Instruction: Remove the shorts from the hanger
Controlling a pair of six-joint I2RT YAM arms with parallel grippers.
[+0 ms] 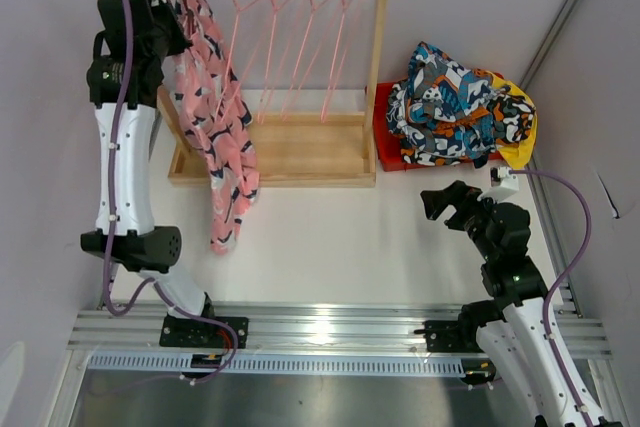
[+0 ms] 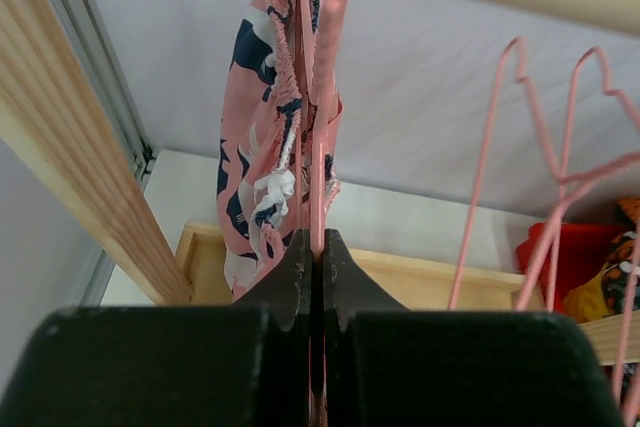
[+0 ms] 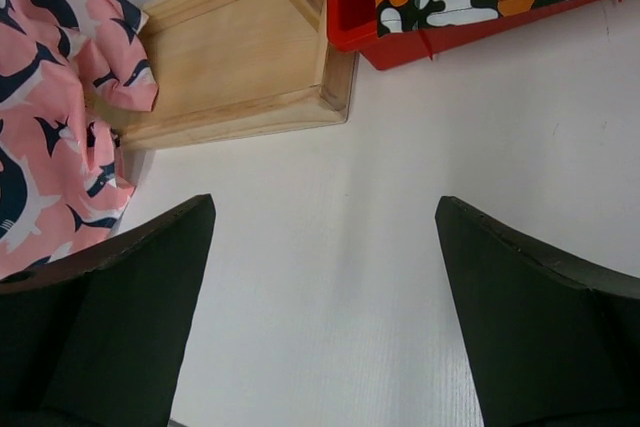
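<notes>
At top left, the left gripper (image 2: 318, 243) is clamping the pink hanger (image 2: 322, 147) bearing pink shorts (image 2: 255, 147); the right gripper (image 3: 322, 207) is gaping wide, empty.

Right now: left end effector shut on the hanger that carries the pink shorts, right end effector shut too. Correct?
One thing is wrong: the right end effector is open, its jaws standing wide apart, as the right wrist view shows. The rest holds: the left end effector is shut on the hanger that carries the pink shorts.
</notes>
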